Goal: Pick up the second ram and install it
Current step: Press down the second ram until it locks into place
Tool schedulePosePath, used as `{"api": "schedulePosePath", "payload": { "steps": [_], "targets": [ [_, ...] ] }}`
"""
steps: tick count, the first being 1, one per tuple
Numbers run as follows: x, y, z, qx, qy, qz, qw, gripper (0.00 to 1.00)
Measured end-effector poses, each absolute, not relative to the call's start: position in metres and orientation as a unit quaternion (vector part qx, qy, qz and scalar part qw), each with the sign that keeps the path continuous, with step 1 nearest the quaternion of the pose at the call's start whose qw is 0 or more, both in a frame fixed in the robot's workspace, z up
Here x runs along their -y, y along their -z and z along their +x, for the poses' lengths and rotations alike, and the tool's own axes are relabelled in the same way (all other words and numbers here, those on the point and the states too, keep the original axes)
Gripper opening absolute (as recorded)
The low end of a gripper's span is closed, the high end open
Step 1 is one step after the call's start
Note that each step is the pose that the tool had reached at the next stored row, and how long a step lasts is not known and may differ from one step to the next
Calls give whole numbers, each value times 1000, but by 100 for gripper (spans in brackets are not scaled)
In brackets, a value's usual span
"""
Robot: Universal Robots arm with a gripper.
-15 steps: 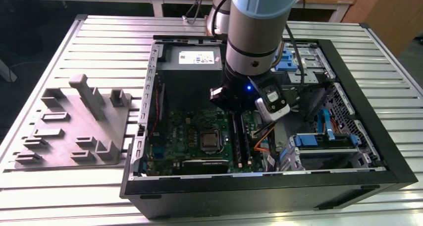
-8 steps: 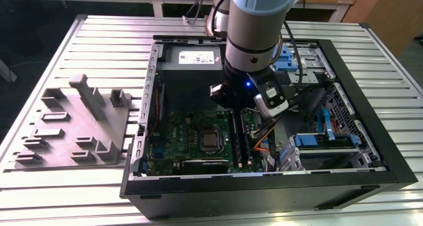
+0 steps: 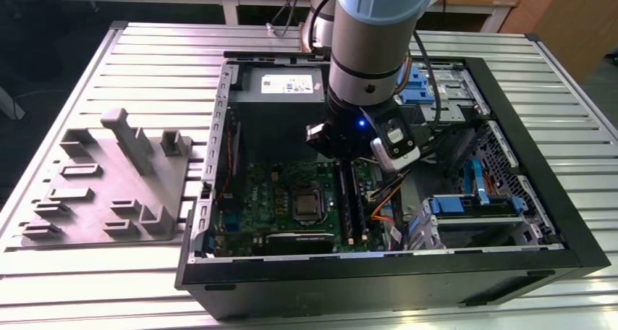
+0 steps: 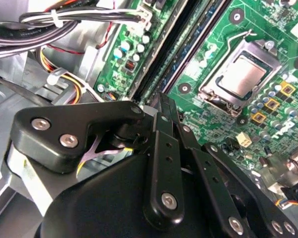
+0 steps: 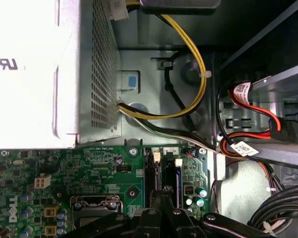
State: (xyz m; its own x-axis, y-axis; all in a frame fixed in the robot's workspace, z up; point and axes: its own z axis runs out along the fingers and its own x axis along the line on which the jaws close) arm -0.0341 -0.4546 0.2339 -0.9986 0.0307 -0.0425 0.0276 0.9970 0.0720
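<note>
Three views, one instant. The arm [image 3: 372,33] reaches down into the open computer case [image 3: 540,221], and the gripper [image 3: 340,162] sits low over the green motherboard [image 3: 260,200], right at the long black memory slots [image 3: 348,207].

Second wrist view: the gripper [image 4: 161,99] narrows to a tip just above the near end of the slots. The second ram [image 4: 186,49] shows as a dark blue-green strip lying along the slot line, between black slot walls, running straight away from the gripper tip. Its near end passes under the tip and is hidden. The gripper is together, not clamped on the strip. Whether the strip is fully seated: cannot tell. The processor socket [image 4: 236,74] lies to one side of the slots, near the gripper but apart from it. A bundle of cables [image 4: 64,22] lies on the other side.

First wrist view: the gripper [image 5: 161,196] is again over the slots [image 5: 151,173], seen end-on. Beyond the gripper, past the board edge, stands the perforated power supply [image 5: 49,74]; yellow and black cables [image 5: 198,64] curve along the case wall, and red cables [image 5: 256,111] run further off.

Exterior view adds what the wrist cameras lack: the slatted table [image 3: 135,55] and a grey moulded fixture [image 3: 106,185] lie well away from the gripper, outside the case. Blue drive brackets [image 3: 473,203] sit inside the case, beside the gripper.
</note>
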Motion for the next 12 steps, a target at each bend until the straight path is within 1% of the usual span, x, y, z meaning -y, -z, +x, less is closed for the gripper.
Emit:
{"api": "schedulePosePath", "payload": {
  "steps": [12],
  "targets": [
    [449,-231,-34,-999,-38,15,22,10]
  ]
}}
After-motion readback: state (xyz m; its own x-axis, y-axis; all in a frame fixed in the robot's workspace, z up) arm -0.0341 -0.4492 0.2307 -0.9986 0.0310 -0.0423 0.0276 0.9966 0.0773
